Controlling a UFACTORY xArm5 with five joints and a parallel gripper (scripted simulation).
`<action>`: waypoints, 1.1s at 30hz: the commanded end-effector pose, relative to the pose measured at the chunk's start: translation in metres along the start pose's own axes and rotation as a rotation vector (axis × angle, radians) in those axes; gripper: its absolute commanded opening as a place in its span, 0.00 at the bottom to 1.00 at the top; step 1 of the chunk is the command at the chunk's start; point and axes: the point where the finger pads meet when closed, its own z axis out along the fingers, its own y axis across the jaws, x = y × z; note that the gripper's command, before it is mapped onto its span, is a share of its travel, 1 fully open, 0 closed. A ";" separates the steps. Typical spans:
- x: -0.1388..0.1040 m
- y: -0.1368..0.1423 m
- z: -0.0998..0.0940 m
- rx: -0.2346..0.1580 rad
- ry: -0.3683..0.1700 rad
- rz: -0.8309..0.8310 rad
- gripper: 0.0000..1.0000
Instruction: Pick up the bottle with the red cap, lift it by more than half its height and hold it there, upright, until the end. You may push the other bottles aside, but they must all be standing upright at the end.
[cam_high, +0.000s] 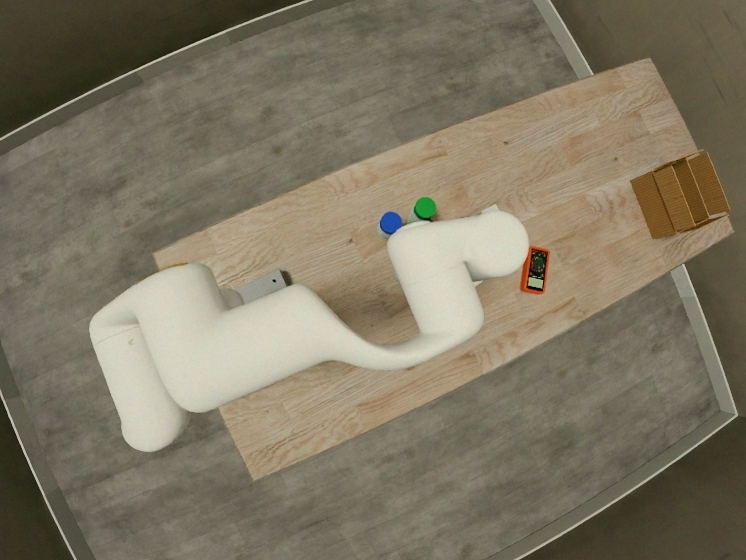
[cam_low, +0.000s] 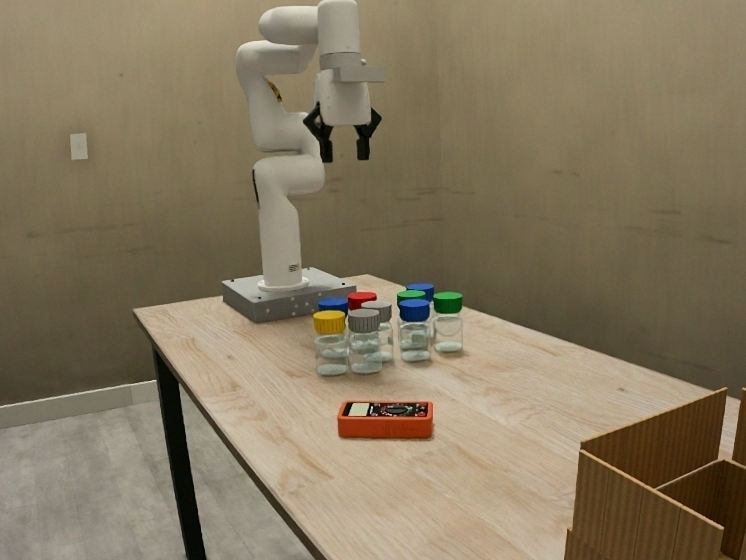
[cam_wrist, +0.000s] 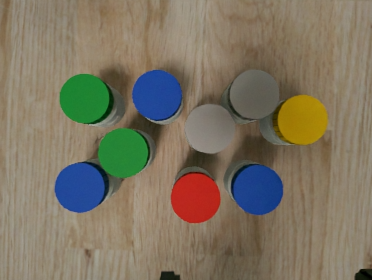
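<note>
- Bottle with the red cap (cam_wrist: 195, 197): bright red lid on clear glass.
- Blue caps (cam_wrist: 157, 95): three of them, a deep royal blue.
- Green caps (cam_wrist: 85, 98): two, a vivid grass green.
- Grey caps (cam_wrist: 210, 128): two, a pale matte grey.
- Yellow cap (cam_wrist: 302, 119): warm yellow, the only one.
- Table (cam_low: 494, 385): light wood with wavy tan grain, on a black leg (cam_low: 177, 452).
- Multimeter (cam_low: 385, 418): orange case, black face, pale screen.
- Arm (cam_low: 280, 180): plain white, with black gripper (cam_low: 344, 149) fingers.
- Base plate (cam_low: 241, 301): flat grey.
- Cardboard box (cam_low: 656, 482): brown, finely ribbed.
- Floor (cam_low: 72, 482): grey planks.
- Wall (cam_low: 572, 150): dull olive-beige.
</note>
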 end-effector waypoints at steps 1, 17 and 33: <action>0.001 0.000 0.000 -0.002 0.004 -0.020 0.79; 0.003 -0.006 0.014 -0.003 0.002 -0.258 0.79; 0.004 -0.013 0.030 -0.003 0.000 -0.538 0.79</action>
